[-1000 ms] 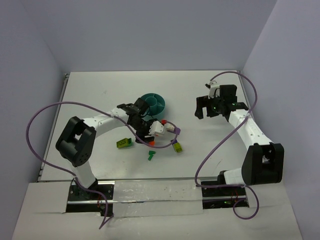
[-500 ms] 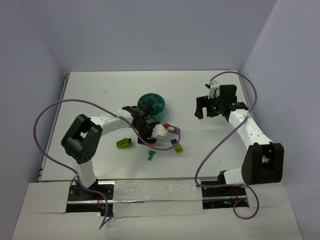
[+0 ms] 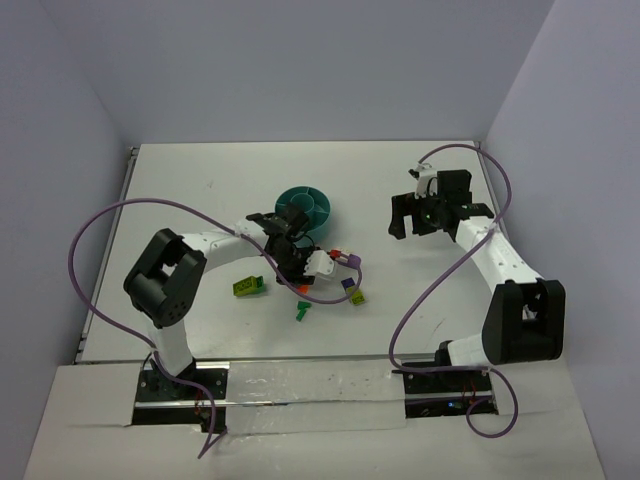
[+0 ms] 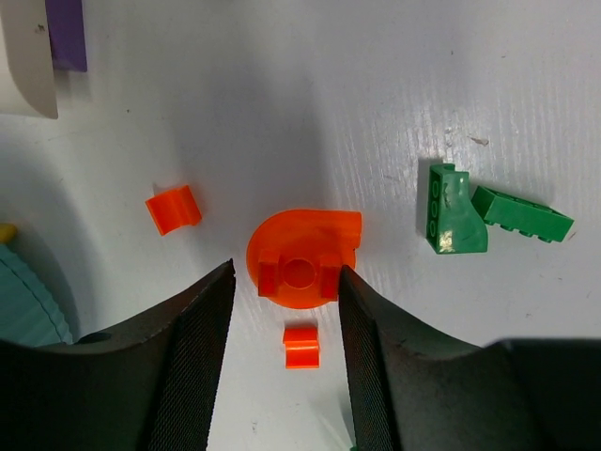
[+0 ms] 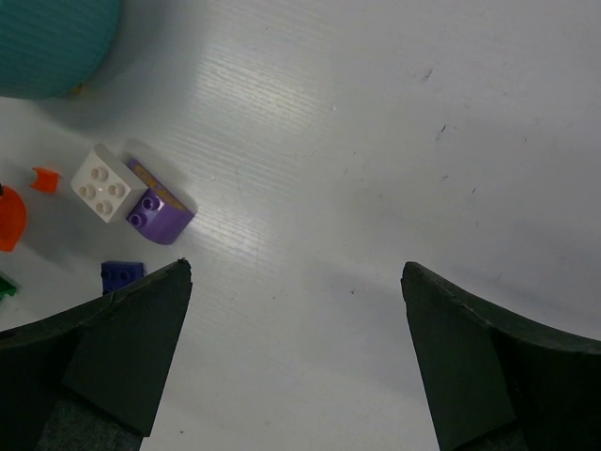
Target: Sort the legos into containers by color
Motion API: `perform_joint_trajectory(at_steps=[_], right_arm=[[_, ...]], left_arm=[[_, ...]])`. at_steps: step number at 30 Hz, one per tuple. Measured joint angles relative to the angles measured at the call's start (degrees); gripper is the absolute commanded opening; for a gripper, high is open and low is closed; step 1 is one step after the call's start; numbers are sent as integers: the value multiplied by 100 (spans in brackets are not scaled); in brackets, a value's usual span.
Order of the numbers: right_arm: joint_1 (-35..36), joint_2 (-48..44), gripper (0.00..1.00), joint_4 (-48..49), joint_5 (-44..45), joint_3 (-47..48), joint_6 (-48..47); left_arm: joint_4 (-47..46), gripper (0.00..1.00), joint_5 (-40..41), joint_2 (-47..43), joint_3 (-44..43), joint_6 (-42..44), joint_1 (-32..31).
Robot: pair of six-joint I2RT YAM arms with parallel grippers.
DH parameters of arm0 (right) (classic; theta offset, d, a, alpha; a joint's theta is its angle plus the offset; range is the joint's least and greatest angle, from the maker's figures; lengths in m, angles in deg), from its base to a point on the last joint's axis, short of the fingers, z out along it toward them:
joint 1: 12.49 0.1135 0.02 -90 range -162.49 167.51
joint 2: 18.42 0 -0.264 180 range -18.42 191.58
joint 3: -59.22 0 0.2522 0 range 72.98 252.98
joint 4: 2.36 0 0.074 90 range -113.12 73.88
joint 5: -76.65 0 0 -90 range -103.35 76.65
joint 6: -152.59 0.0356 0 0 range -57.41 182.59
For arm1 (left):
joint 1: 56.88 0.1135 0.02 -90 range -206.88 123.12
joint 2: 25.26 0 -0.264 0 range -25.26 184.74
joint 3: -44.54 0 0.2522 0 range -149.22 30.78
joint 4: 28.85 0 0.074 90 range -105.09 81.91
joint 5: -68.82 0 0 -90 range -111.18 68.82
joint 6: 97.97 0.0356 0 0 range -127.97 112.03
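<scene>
The teal bowl (image 3: 305, 207) stands mid-table. My left gripper (image 3: 291, 265) is open just in front of it, low over the table. In the left wrist view its jaws (image 4: 285, 274) flank a round orange piece (image 4: 302, 258), and a tiny orange bit (image 4: 301, 347) lies between them. Another orange bit (image 4: 174, 208) and two dark green bricks (image 4: 455, 221) lie nearby. A lime-green brick (image 3: 247, 286), a dark green brick (image 3: 302, 311) and a purple-and-yellow brick (image 3: 353, 293) lie on the table. My right gripper (image 3: 405, 222) is open and empty, right of the bowl.
The right wrist view shows the open right gripper (image 5: 296, 282) over bare table. To its left are the bowl's edge (image 5: 56, 42), a white brick (image 5: 106, 183) joined to a purple one (image 5: 160, 214), and a small dark purple brick (image 5: 122, 275). A purple cable (image 3: 330, 292) loops past the legos.
My left arm has swung its elbow inward and the gripper has come down slightly. The right arm has barely moved.
</scene>
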Motion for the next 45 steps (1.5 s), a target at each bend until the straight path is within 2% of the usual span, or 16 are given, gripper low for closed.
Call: perform_joint_trajectory(at_steps=[12,14,20,26,30,34,37,42,45], right_arm=[[0,41,100,-34,-10,26,0],[0,42,100,-33,-10,26,0],[0,48,100,-35,-10,26,0],[0,48,100,-38,-10,26,0],[0,48,100,-58,-10,32,0],[0,48,100,-113,-17,94,2],[0,48,100,-127,-52,124,2],[0,48,100,-156,-104,180,4],[0,48,100,-176,-124,227,10]], left_arm=[[-7,48,63,8,2,42,-2],[-7,42,63,17,2,38,-7],[-20,36,63,31,2,-16,-36],[-21,22,63,31,1,-86,-39],[66,17,32,-14,-12,-218,-39],[366,12,-85,-350,-184,-534,-53],[588,9,-236,-749,-661,-884,-46],[580,4,-323,-1385,-1420,-1615,118],[394,2,-159,-1428,-1775,-2162,339]])
